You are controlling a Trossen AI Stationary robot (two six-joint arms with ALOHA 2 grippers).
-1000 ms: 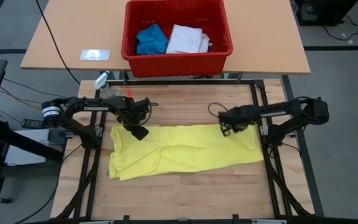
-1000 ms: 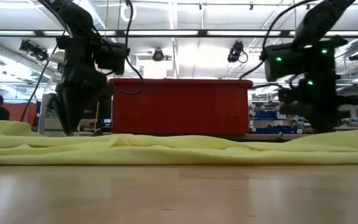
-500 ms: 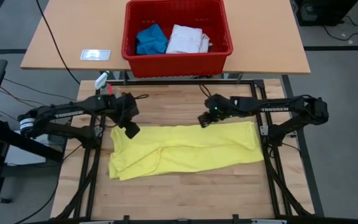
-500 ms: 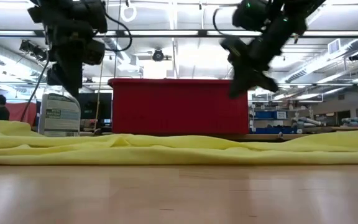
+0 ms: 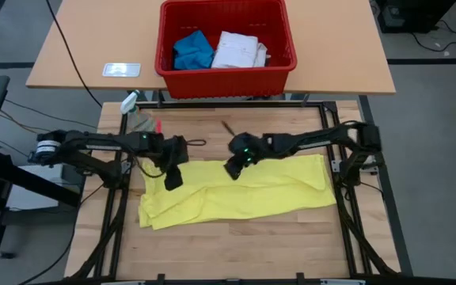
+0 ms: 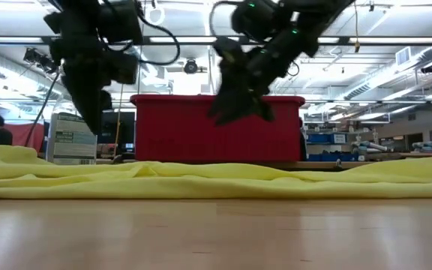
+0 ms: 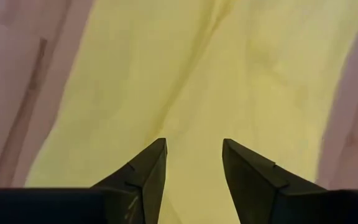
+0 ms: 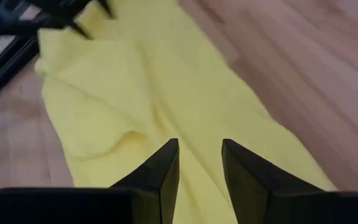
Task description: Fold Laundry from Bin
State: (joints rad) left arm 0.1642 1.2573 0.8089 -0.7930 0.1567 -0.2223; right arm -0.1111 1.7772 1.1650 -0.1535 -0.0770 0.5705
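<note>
Arms: two, dark, slim, jointed, black cables trailing.
Left arm (image 5: 93, 142): white collar band at its outer end.
Right arm (image 5: 307, 141): green light glowing (small).
Fingers (image 7: 143, 174): dark, wedge-shaped, pointed.

A white card (image 5: 122, 70) lies on the tan table (image 5: 85, 47) (left of centre).

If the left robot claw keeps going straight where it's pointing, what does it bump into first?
Most likely the yellow T-shirt. The left gripper points down at it with open fingers, nothing showing between them and the cloth. How far above it hangs is unclear.
</note>
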